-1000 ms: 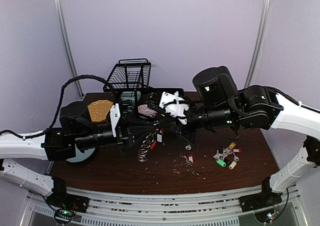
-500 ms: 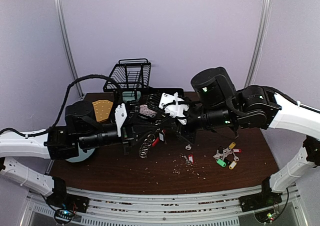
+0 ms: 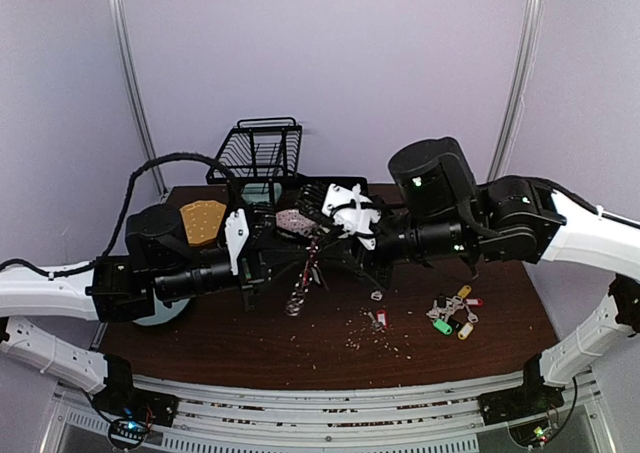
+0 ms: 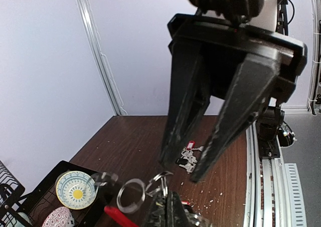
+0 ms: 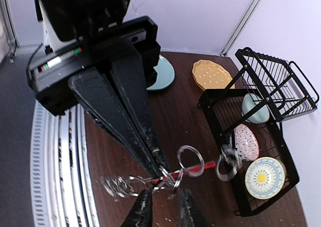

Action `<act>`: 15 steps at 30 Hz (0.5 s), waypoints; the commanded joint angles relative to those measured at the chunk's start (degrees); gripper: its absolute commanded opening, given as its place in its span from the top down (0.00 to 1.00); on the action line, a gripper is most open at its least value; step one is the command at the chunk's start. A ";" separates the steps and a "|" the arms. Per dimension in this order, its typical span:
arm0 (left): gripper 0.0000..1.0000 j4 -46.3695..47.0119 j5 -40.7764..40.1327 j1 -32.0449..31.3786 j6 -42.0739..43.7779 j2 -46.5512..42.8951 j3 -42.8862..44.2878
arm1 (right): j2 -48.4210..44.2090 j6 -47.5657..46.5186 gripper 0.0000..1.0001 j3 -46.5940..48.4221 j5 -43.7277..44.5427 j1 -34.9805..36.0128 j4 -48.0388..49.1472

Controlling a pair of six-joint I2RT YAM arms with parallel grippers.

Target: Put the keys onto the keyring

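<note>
One keyring [image 3: 303, 278], with its red arc and small split rings, hangs in the air over the table [image 3: 250, 343], pinched by the fully closed left gripper [image 5: 159, 163], while the right gripper [image 4: 183, 170] just beside it has fingers slightly apart, gripping nothing, and the keys [image 3: 452, 313] lie on the table further right.

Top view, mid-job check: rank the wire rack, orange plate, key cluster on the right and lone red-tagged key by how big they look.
1. wire rack, clearly largest.
2-3. orange plate and key cluster: they look about alike, so no ranking.
4. red-tagged key, smallest.
</note>
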 commanded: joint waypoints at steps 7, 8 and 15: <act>1.00 11.96 -0.84 0.18 -3.03 -1.30 -4.07 | -12.24 13.20 0.73 -20.78 -8.56 -0.37 24.89; 1.00 13.07 -0.30 0.16 -3.13 -1.49 -4.60 | -12.15 14.06 0.72 -22.07 -7.90 -0.39 26.55; 1.00 18.41 5.03 0.17 -2.12 -3.62 -7.98 | -12.46 15.09 0.74 -25.46 -13.66 -3.65 32.40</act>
